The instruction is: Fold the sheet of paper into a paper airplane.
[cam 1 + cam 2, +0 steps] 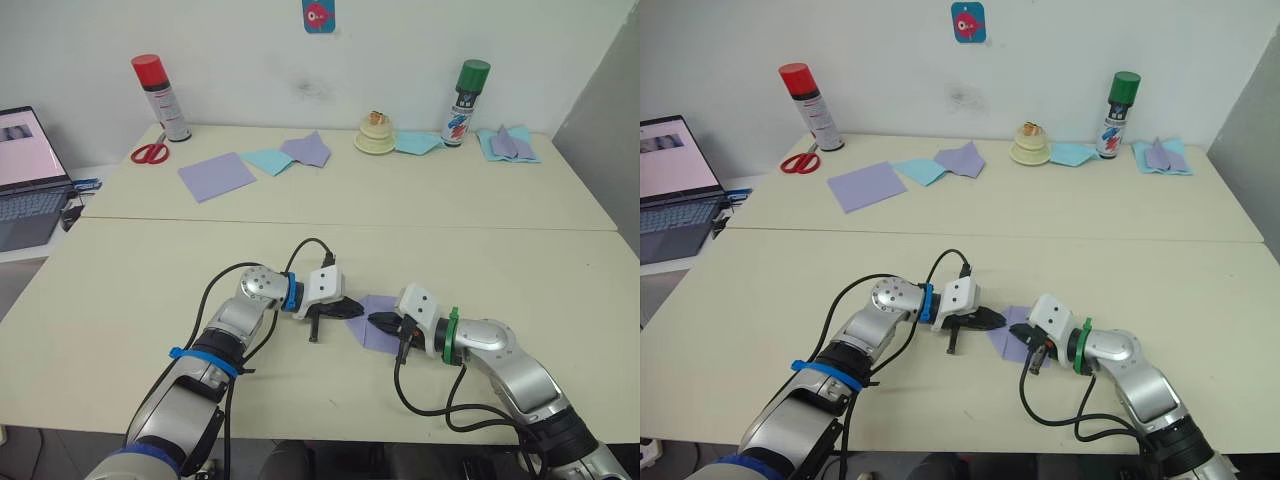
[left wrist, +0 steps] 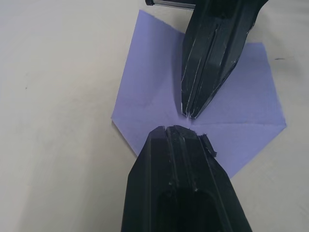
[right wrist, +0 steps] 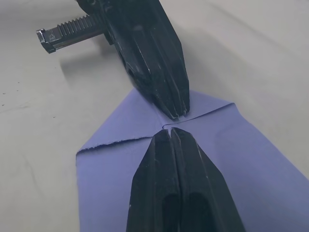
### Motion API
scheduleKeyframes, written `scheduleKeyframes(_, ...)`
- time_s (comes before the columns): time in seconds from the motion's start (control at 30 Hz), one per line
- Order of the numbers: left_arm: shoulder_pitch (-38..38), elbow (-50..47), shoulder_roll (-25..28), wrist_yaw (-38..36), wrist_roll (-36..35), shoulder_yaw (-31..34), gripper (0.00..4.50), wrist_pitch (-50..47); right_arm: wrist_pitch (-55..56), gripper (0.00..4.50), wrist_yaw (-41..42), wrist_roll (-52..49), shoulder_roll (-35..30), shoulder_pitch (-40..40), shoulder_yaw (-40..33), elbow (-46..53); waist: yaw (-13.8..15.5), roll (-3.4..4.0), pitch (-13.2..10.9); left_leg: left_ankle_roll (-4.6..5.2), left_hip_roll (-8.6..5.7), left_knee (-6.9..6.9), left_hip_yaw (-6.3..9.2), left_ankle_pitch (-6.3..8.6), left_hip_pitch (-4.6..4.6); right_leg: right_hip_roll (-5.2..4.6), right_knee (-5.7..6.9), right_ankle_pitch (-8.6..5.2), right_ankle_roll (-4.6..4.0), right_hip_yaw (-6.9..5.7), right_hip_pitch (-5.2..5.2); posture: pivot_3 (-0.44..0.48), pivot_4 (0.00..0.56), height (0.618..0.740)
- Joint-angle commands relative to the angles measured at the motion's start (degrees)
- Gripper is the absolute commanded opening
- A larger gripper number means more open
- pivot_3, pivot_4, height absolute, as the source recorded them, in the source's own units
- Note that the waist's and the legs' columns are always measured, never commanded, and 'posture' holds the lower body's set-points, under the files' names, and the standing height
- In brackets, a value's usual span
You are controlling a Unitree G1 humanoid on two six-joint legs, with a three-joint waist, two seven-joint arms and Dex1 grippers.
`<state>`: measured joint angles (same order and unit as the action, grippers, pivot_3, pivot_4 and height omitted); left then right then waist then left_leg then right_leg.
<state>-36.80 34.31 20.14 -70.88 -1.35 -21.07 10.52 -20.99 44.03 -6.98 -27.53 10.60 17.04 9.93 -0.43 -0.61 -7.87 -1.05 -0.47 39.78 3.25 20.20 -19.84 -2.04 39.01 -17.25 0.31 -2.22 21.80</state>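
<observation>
Cream-coloured worktop (image 1: 120,290) stood before a white wall. To its left was a laptop, and at its far edge, from left to right, were red-handled scissors (image 1: 150,153), a red-capped spray can (image 1: 160,97), a flat lavender sheet (image 1: 217,176), light-blue paper with a folded lavender piece (image 1: 290,153), a cream cake-like ornament (image 1: 376,137), a green-capped spray can (image 1: 465,102) and another folded lavender piece on blue paper (image 1: 508,145).

Near the front edge, my left gripper (image 1: 352,309) had its fingers pressed together, tip resting on the sheet of paper (image 1: 378,322). The sheet lay flat on the worktop, folded to a pointed shape, between my two grippers. My right gripper (image 1: 377,322) likewise had its fingers pressed together, tip on the sheet, nearly touching the left gripper's tip at the centre crease.
</observation>
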Motion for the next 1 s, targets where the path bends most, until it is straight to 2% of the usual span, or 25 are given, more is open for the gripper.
scheduleKeyframes(0.03,2.2,4.3,1.2,0.4,4.7,-2.9,0.0,-1.2,-1.6,0.02,0.0,1.2,-1.6,-0.7,-0.3,-0.6,0.1,0.0,0.0,0.01,0.0,0.0,0.01,0.0,0.02,0.0,0.0,0.0,0.0,-0.01,-0.03,0.0,0.15,0.717)
scheduleKeyframes(0.47,1.9,6.7,1.3,1.5,5.3,-4.1,0.0,0.2,-15.6,0.02,-1.6,-6.1,-6.6,-8.3,-10.4,5.5,0.3,-0.06,0.2,0.05,-0.01,0.0,0.08,0.03,0.2,-0.01,-0.06,0.0,0.01,-0.05,-0.31,0.0,0.15,0.717)
scheduleKeyframes(0.6,1.8,7.2,1.2,1.6,5.2,-4.3,0.0,0.4,-15.1,0.02,-0.9,-8.4,-8.0,-9.8,-13.4,7.2,0.3,-0.1,0.2,0.09,-0.01,-0.02,0.09,0.05,0.29,-0.01,-0.1,-0.01,0.02,-0.07,-0.42,0.0,0.15,0.717)
scheduleKeyframes(0.8,1.7,7.4,0.9,1.8,5.1,-4.4,0.0,0.6,-10.3,0.02,4.6,-16.7,-7.8,-10.0,-18.6,13.9,0.3,-0.08,0.2,0.1,-0.01,-0.04,0.08,0.05,0.29,0.0,-0.1,-0.02,0.03,-0.07,-0.41,0.0,0.15,0.717)
scheduleKeyframes(0.87,1.7,7.3,0.8,1.9,5.1,-4.3,0.0,0.6,-10.7,0.02,6.3,-17.9,-8.9,-9.2,-18.4,15.4,0.3,-0.07,0.2,0.1,-0.01,-0.05,0.1,0.05,0.3,0.0,-0.1,-0.02,0.03,-0.08,-0.41,0.0,0.15,0.717)
scheduleKeyframes(1.0,1.5,6.6,0.4,2.0,4.7,-4.2,0.0,0.1,-8.0,0.02,5.7,-12.8,-8.8,-6.2,-12.3,12.6,0.3,-0.1,0.2,0.1,-0.02,-0.05,0.1,0.06,0.3,0.01,-0.11,-0.02,0.03,-0.09,-0.42,0.0,0.15,0.717)
